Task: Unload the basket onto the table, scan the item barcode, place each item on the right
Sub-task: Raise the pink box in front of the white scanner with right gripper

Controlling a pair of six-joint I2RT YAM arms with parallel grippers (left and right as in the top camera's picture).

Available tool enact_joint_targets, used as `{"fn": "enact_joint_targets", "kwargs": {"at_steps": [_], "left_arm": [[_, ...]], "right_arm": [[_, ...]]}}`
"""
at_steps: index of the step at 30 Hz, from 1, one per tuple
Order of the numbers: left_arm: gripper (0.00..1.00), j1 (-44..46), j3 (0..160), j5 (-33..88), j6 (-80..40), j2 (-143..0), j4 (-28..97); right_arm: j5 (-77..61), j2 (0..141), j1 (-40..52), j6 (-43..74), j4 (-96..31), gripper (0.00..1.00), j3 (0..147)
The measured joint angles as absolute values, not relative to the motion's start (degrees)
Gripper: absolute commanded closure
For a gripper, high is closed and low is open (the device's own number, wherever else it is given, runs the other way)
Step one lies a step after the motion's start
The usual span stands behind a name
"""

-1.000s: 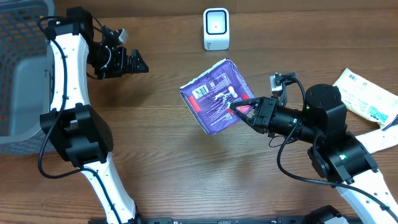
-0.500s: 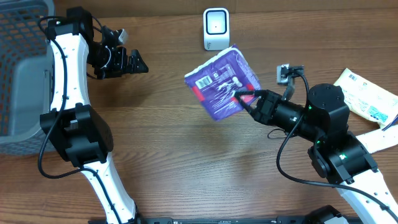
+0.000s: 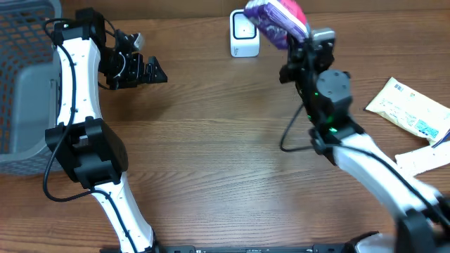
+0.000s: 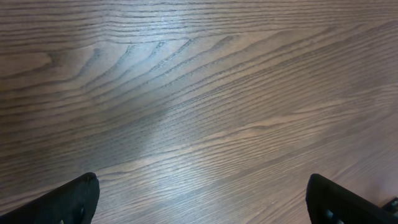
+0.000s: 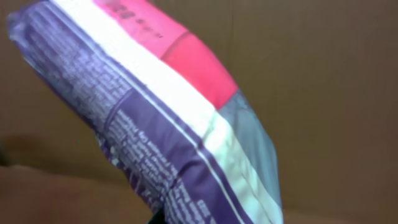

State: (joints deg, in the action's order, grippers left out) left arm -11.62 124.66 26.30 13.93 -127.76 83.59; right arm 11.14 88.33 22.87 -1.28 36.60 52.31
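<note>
One purple packet (top cropped) | right fingers clamped on it | left fingers apart

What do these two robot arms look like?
Both are built of white tube-like links joined by chunky black joints. The left arm ends in a black two-finger gripper, and a thin black cable loops beside it. The right arm has a loose black cable too, and small green lights glow on its black joint.
</note>
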Motion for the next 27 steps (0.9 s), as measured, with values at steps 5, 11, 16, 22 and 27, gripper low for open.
{"fn": "enact_joint_targets", "kwargs": {"at_steps": [5, 11, 16, 22, 27], "left_arm": [[0.00, -11.62, 124.66, 26.28, 13.93, -127.76, 83.66], [0.00, -11.62, 124.66, 26.28, 13.93, -127.76, 83.61], [0.00, -11.62, 124.66, 26.26, 13.93, -127.76, 83.61], [0.00, -11.62, 124.66, 26.26, 13.93, -127.76, 83.59], [0.00, -11.62, 124.66, 26.28, 13.93, -127.76, 83.61]], "right_arm": [[14.98, 101.08, 22.87, -20.84, 50.72, 0.96, 53.80], [17.58, 115.00, 22.87, -40.51, 54.02, 0.96, 63.09], [17.61, 120.99, 22.68, -46.81, 51.68, 0.96, 75.20], [15.59, 125.56, 21.80, -52.86, 52.21, 0.96, 83.61], [13.65, 130.67, 21.63, -62.15, 55.27, 0.96, 84.33]]}}
